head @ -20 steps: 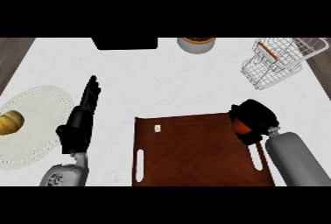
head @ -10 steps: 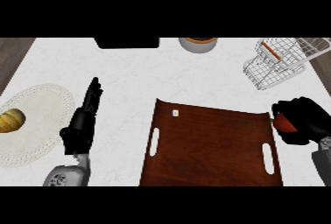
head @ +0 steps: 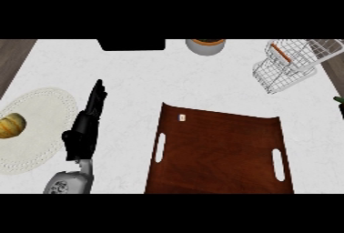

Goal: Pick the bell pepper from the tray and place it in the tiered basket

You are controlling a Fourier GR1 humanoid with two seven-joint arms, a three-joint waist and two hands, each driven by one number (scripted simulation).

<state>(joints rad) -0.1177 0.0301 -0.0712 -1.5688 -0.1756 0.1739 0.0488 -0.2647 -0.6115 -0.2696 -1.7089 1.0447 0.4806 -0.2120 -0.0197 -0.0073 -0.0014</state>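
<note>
White counter (head: 134, 82) with tray (head: 222, 154), basket (head: 289, 66)

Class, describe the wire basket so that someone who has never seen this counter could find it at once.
Start at the brown tray lying on the white counter. Look up and right to the counter's far right corner: the tiered basket stands there, to the right of a small round pot. It is the only thing made of open silver wire.

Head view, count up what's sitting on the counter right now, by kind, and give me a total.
Trays: 1, brown tray
Wire baskets: 1, tiered basket
Placemats: 1, cream placemat
Pastries: 1, golden pastry on the placemat
Pots: 1, grey pot at the far edge
Dark boxes: 1, black object at the far edge
Total: 6
Only the bell pepper's green stem is visible.
</note>
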